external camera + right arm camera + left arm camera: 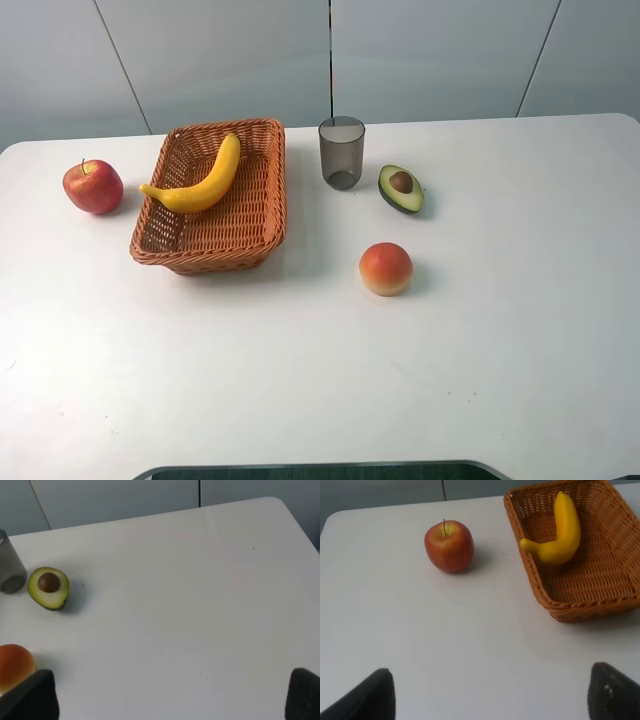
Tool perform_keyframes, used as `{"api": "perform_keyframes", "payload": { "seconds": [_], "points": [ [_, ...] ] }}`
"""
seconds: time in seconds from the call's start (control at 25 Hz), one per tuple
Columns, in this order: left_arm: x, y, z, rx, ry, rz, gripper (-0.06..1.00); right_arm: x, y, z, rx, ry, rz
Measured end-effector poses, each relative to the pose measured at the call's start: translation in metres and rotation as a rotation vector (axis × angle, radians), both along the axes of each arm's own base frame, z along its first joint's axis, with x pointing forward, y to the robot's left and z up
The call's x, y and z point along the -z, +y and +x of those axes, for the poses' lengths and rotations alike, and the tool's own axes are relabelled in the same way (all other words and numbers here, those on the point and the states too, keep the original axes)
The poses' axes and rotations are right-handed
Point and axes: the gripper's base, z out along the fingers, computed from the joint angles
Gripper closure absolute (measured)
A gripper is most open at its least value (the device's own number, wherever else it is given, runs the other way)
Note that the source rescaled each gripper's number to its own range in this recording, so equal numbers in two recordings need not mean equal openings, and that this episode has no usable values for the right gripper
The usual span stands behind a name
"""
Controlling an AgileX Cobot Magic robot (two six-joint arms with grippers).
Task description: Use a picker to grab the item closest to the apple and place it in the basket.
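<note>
No legible text, label, brand, number or sign is showing on any surface or item in any view.

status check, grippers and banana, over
Left gripper open, empty; right gripper open, empty. Banana lying in basket. Apple left of basket, nothing in the way.

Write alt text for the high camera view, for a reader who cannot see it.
A banana lies in a wicker basket on a white table. An apple sits left of the basket; a grey cup, avocado half and peach sit right.
</note>
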Motion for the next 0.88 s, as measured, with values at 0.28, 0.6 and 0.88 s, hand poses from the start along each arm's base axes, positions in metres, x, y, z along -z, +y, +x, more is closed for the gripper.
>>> {"api": "perform_keyframes", "payload": {
  "seconds": [0.28, 0.6, 0.88],
  "points": [
    [0.0000, 0.0000, 0.0000, 0.000, 0.000, 0.000, -0.03, 0.0000, 0.0000, 0.0000, 0.001, 0.000, 0.002],
    [0.0000, 0.0000, 0.0000, 0.000, 0.000, 0.000, -0.03, 0.0000, 0.0000, 0.0000, 0.001, 0.000, 0.002],
    [0.0000, -0.0010, 0.0000, 0.007, 0.000, -0.010, -0.03, 0.0000, 0.0000, 0.0000, 0.001, 0.000, 0.002]
  ]
}}
